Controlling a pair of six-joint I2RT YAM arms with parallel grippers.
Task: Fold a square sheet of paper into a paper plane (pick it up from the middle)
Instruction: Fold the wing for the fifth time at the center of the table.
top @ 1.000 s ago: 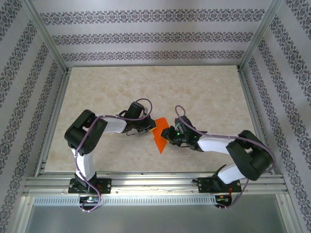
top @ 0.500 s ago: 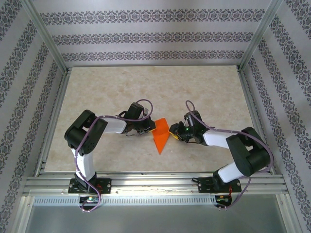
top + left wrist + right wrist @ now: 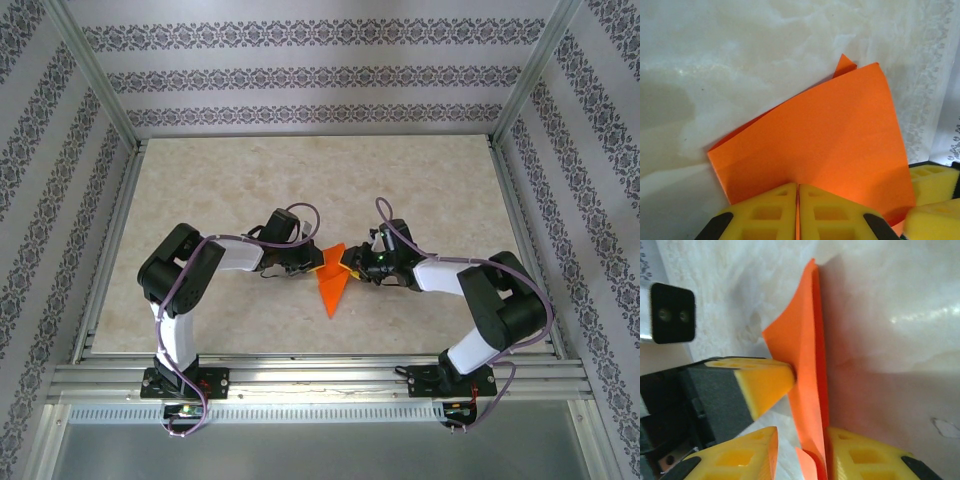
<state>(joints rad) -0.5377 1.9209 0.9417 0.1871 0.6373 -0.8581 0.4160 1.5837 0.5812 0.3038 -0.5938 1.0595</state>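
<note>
The square sheet of paper is folded into a pointed orange dart, the paper plane [image 3: 331,288], lying mid-table with its tip toward the near edge. My left gripper [image 3: 317,266] comes in from the left and is shut against the wide far end of the orange paper [image 3: 825,135]; its yellow fingertips [image 3: 782,197] meet and press on the sheet's face. My right gripper [image 3: 349,266] reaches in from the right. Its jaws stand apart astride the upright paper edge [image 3: 802,347], which leans on the right finger [image 3: 860,452]. The left finger [image 3: 752,452] is off it.
The marble-patterned tabletop [image 3: 300,190] is bounded by aluminium rails, with patterned walls behind and at both sides. A yellow finger of the left gripper [image 3: 765,382] presses the paper from the other side, close to my right jaws. Both arms meet mid-table.
My right gripper has swung away from the dart's lower right side, up to its wide far end opposite the left gripper. The left gripper has stayed in place.
</note>
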